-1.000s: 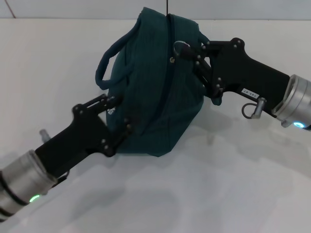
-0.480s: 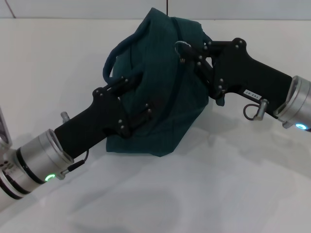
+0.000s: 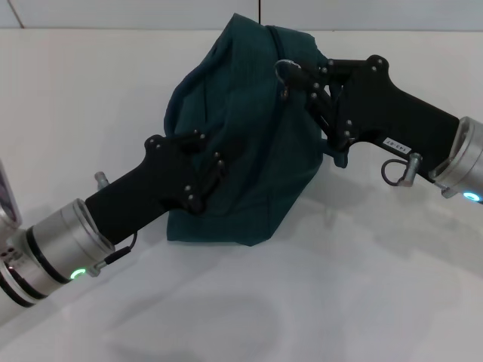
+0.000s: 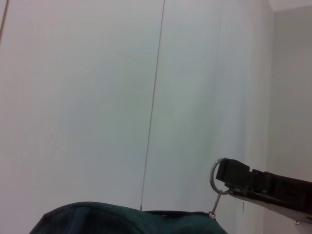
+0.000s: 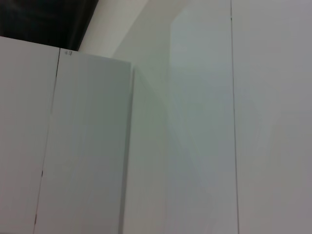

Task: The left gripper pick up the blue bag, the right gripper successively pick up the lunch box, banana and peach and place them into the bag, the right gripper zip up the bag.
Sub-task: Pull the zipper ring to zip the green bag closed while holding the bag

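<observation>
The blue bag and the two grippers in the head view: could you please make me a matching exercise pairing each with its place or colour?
Things:
1. blue bag
2. left gripper
3. right gripper
4. zipper ring

Descriptions:
A. green wrist light, at the bag's left side
B. dark teal fabric, standing on the white table
C. small metal loop near the bag's top
D. cyan wrist light, at the bag's upper right

Pairs: 1-B, 2-A, 3-D, 4-C

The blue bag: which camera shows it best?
The head view: the whole blue bag sits on the table with the left hand and right hand against its sides. The left wrist view catches only the bag's top edge and zipper ring. The right wrist view shows none of it.
</observation>
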{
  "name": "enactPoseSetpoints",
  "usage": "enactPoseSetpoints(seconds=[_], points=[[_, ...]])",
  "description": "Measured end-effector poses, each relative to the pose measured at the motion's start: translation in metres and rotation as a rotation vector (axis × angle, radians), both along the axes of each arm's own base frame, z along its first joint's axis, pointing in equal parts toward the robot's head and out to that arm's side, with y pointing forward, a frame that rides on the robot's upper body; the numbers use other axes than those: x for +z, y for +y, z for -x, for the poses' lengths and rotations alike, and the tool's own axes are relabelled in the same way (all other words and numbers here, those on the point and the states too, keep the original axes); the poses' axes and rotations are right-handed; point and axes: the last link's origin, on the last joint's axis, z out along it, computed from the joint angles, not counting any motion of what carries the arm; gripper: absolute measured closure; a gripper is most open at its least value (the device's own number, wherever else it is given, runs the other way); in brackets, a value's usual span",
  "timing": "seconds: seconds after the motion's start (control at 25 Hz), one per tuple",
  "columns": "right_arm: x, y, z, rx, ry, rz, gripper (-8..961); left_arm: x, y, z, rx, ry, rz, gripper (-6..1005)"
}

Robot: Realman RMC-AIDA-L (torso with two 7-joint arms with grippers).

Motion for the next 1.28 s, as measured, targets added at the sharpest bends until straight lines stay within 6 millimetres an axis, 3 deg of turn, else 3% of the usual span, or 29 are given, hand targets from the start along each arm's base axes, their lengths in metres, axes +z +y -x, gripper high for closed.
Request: enactPoseSetpoints(seconds=[0.2, 0.68, 1.28], points=[[0.0, -0.001, 0.0, 0.004, 0.003, -0.001, 934, 0.003, -0.002, 0.0, -0.027, 0.007, -0.017, 860], [0.002, -0.007, 0.006, 0.015, 0.067, 0.093, 934, 0.025, -0.02, 0.011, -0.178, 0.104, -0.183, 941], [0.017, 0.014, -0.023, -0.206, 0.135, 0.017, 934, 0.045, 0.011, 0.042, 0.051, 0.185, -0.231, 945]])
